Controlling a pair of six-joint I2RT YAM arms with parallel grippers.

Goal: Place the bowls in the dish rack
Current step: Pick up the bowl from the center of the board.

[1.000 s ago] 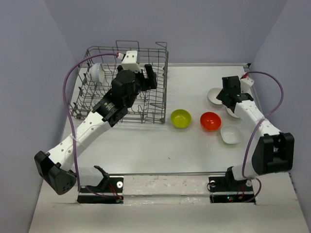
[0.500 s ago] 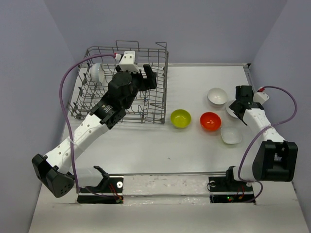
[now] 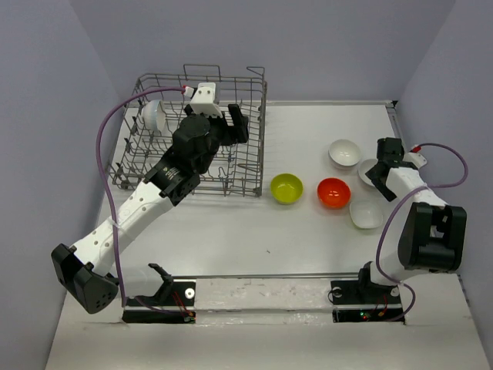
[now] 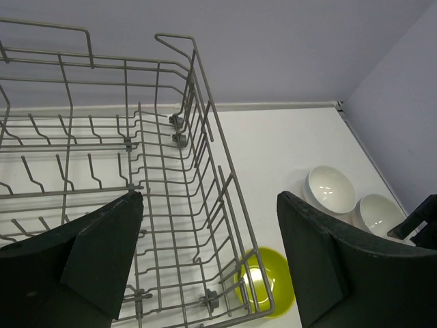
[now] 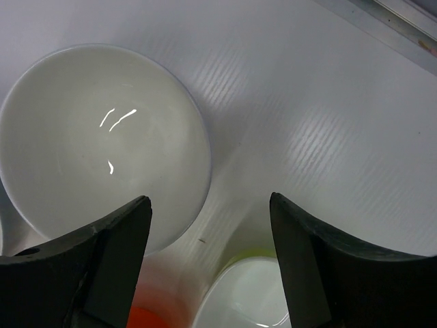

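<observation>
The grey wire dish rack [image 3: 261, 139] stands at the back left with one white bowl [image 3: 152, 116] on edge in its far left corner. My left gripper [image 3: 237, 123] hangs open and empty over the rack's right side [image 4: 205, 113]. On the table lie a yellow-green bowl [image 3: 286, 188], a red bowl [image 3: 334, 192] and three white bowls [image 3: 344, 153] [image 3: 367, 213] [image 3: 365, 169]. My right gripper [image 3: 377, 173] is open low among the white bowls, and its jaws [image 5: 208, 201] frame the rim of a large white bowl [image 5: 102, 143].
The table's right edge strip [image 5: 382, 24] and the grey side wall run close beside the right gripper. In the left wrist view the yellow-green bowl [image 4: 270, 287] sits just outside the rack's near right corner. Upright tines [image 4: 92, 171] fill the rack floor.
My right arm has folded back, carrying its open gripper from above the far white bowl to the right and nearer, low by the right-hand bowls. The left arm has barely moved.
</observation>
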